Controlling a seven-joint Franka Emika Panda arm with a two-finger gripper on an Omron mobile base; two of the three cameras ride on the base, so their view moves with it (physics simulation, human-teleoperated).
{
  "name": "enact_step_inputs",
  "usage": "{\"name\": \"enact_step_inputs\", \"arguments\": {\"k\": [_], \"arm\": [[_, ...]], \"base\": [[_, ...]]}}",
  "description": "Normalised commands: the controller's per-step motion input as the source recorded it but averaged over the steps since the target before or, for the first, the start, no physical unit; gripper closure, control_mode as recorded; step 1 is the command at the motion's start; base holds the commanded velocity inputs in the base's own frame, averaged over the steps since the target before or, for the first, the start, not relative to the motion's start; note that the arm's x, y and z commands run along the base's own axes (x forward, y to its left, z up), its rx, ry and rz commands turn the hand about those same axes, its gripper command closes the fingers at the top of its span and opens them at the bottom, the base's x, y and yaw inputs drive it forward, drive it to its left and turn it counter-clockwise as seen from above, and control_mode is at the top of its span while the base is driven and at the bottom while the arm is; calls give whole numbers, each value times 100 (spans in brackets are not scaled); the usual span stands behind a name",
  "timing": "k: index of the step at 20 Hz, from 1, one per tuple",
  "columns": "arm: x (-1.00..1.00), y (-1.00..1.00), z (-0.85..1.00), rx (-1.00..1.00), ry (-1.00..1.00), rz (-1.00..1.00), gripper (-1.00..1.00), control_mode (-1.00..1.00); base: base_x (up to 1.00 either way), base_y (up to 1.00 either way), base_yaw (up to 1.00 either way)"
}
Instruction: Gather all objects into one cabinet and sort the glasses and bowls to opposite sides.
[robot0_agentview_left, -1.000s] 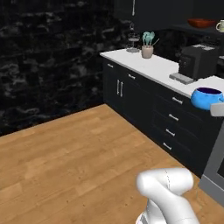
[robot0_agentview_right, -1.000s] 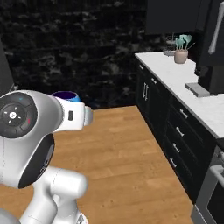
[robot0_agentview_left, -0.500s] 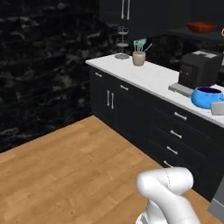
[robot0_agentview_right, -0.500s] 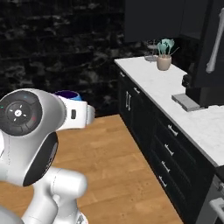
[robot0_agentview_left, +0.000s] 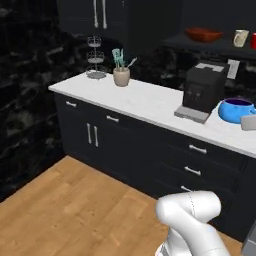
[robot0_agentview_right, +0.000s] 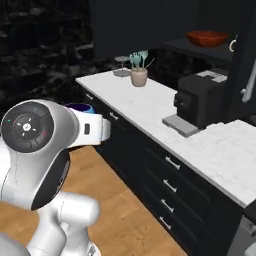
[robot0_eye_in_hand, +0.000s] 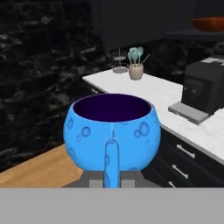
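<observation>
Base rolls on: the white counter (robot0_agentview_left: 150, 102) now sits nearer and wider in both base views.
Left to right: vase (robot0_agentview_left: 121, 75), coffee machine (robot0_agentview_left: 201, 92), then the blue bowl (robot0_eye_in_hand: 112, 131), clamped by its handle in the nearly closed gripper (robot0_eye_in_hand: 112, 177); wooden bowl (robot0_agentview_left: 204, 34) on the cabinet shelf (robot0_agentview_left: 220, 46).

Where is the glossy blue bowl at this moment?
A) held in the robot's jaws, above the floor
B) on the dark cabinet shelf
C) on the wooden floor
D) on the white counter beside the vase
A: in the hand view the glossy blue bowl sits clamped at its handle between the finger tips, with the wooden floor behind it.
</observation>
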Motion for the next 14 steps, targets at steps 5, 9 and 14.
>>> {"name": "enact_step_inputs", "arguments": {"k": [5,9,14], "arm": [[0,0,0,0,0,0,100,100],[0,0,0,0,0,0,100,100],[0,0,0,0,0,0,100,100]], "base": [[82,24,-64],[68,12,-67],[68,0,-63]]}}
